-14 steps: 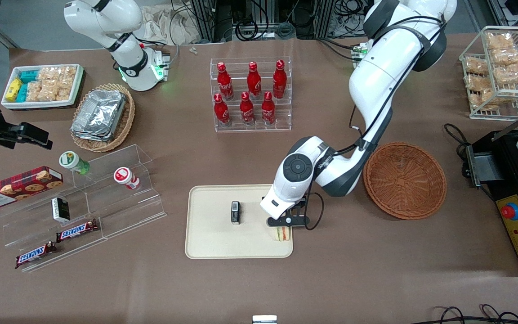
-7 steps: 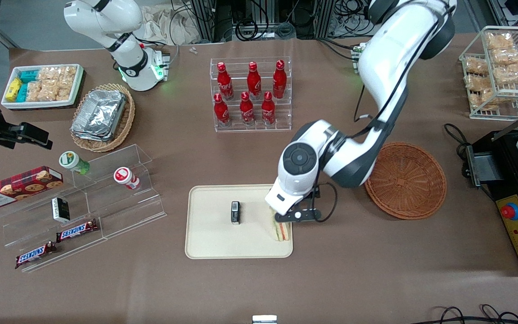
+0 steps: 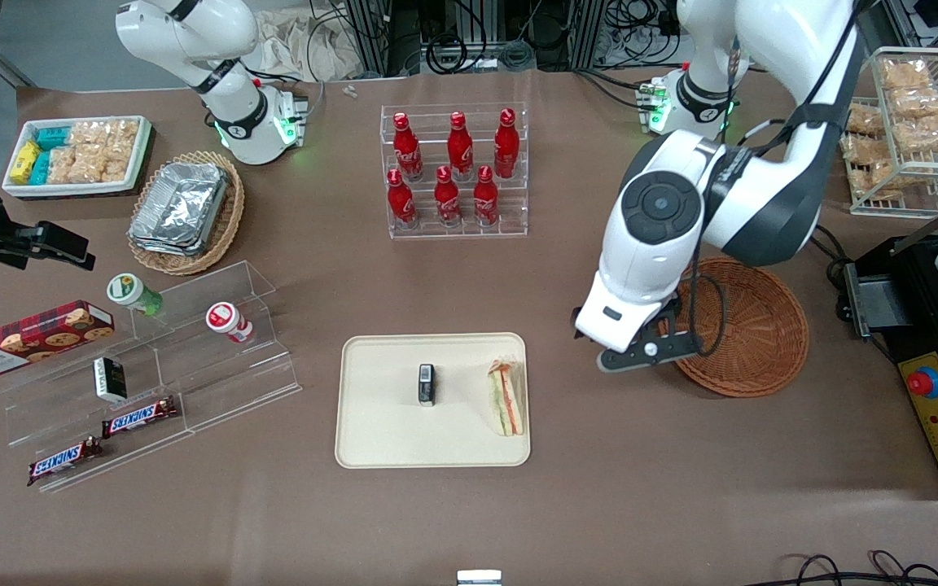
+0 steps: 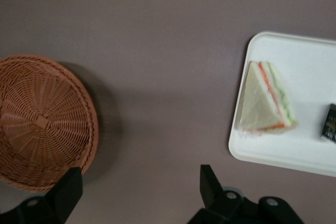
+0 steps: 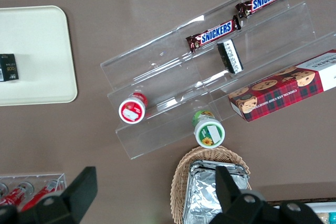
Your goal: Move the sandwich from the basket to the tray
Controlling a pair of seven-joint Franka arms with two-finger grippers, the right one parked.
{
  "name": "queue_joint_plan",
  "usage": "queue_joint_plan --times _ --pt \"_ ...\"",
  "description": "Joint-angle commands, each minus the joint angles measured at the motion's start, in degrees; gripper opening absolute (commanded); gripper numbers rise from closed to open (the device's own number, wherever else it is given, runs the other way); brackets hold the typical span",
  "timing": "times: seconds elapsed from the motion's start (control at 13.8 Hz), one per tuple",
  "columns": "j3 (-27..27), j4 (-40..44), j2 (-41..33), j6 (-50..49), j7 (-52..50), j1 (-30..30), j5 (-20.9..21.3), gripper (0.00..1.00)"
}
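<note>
Starting nearest the front camera with the cream tray (image 3: 379, 443): got the wrapped sandwich wedge (image 3: 506, 397) lying flat on it, right along the tray edge toward the working arm's end and closer to the near corner than the far one. Shares the tray with a small black box (image 3: 427, 384) sitting about mid-tray, clearly apart from the bread. Looks like job done as far as placing goes.

Handling-wise, guessing very light and properly squishy: soft pale bread, loose filling, slick clear wrap that probably slides and crinkles under hard pads. Best bet for a pickup: pinch gently across the two flat bread faces around the thick middle of the wedge, not at the pointy tip and not on loose film alone. Squeeze too hard and goodbye filling stripes.

Moving farther back, the left arm's gripper (image 3: 638, 356) hangs raised over bare tabletop between the tray and the round wicker basket (image 3: 750, 325). Fingers spread wide in the wrist view, nothing between them, nothing touching. Basket itself with nothing in it, just woven bottom showing.

Farthest back, a clear rack of red cola bottles (image 3: 459, 146), well apart from all of this and not in the way.
</note>
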Motion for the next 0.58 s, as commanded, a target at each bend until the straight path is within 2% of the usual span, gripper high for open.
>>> queue_joint_plan --times 0.0,0.07,0.22,0.51 --pt "-0.33 -10.71 -11.64 0.75 7.07 5.82 -5.07 0.99" --pt "-0.16 -13.52 -15.24 -0.04 10.15 7.32 -7.18 0.99" --pt "-0.07 -16.97 -20.36 -1.88 15.51 11.79 -8.52 0.99" --pt "0.02 -13.3 -21.96 -9.52 25.18 20.76 -10.19 0.99"
